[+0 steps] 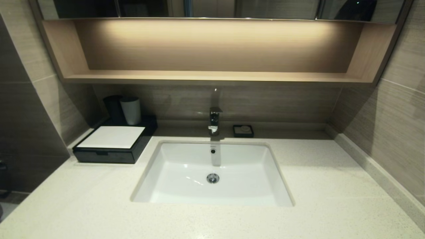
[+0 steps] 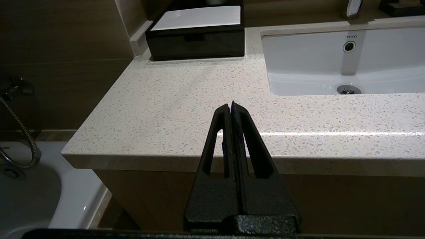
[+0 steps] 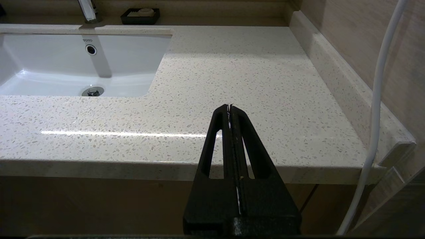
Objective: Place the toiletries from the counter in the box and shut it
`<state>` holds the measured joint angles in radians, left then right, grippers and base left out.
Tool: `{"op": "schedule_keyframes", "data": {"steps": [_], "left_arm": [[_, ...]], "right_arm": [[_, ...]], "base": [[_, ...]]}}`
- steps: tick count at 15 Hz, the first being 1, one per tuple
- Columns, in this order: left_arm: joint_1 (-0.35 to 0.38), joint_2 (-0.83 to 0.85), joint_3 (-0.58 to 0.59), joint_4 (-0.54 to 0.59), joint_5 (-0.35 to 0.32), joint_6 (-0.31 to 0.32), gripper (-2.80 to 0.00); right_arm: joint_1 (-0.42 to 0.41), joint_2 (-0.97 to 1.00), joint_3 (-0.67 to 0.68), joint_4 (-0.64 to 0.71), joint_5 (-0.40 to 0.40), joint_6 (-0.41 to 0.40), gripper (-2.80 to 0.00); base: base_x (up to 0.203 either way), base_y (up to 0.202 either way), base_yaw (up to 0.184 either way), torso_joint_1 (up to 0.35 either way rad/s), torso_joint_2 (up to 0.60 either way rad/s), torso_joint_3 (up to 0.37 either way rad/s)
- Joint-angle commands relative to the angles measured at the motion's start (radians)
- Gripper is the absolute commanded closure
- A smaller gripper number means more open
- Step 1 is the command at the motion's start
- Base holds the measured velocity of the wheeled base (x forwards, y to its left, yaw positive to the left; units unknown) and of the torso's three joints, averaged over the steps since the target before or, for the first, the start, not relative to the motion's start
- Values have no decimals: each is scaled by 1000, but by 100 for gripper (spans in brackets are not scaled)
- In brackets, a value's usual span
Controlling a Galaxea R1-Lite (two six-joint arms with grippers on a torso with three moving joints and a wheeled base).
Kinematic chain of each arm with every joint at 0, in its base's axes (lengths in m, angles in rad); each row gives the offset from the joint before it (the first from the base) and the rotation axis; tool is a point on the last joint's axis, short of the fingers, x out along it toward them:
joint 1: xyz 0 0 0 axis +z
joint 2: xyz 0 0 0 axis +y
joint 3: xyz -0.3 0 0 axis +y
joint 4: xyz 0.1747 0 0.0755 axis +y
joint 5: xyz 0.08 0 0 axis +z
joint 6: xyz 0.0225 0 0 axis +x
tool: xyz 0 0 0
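The black box [image 1: 113,149] with its flat white top panel stands at the back left of the cream speckled counter [image 1: 83,205], its front drawer flush. It also shows far ahead in the left wrist view, as the box [image 2: 196,41]. A bar of soap is in view on the counter. My left gripper [image 2: 231,104] hangs shut and empty before the counter's front edge, left of the sink. On the other side of the sink, my right gripper [image 3: 229,107] is likewise shut with nothing in it. Neither arm shows in the head view.
A white sunken sink [image 1: 212,196] with a chrome tap [image 1: 214,121] fills the counter's middle. Two cups [image 1: 130,110] stand behind the box. A small black soap dish [image 1: 243,130] sits right of the tap. A wooden wall shelf [image 1: 212,77] hangs above. A white cable [image 3: 375,109] runs by the right wall.
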<state>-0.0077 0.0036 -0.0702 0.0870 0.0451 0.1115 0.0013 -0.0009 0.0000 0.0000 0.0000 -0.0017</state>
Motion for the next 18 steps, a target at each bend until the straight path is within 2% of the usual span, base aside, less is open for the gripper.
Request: {"op": "schedule_keyframes", "data": {"steps": [1,6,9,18], "left_arm": [[0,-2,4,-1,0,0,0],[0,-2,45,-86,-16,3,0],[0,-2,90,-192,-28,48,0],[0,-2,90,-201,-34,48,0]], "right_arm": [[0,1,2,-2,0,0,0],[0,1,2,0,0,0,0],[0,1,2,0,0,0,0],[0,1,2,0,0,0,0]], "base": [[0,0,0,0,0,0],[0,0,0,0,0,0],[0,0,0,0,0,0],[0,0,0,0,0,0]]}}
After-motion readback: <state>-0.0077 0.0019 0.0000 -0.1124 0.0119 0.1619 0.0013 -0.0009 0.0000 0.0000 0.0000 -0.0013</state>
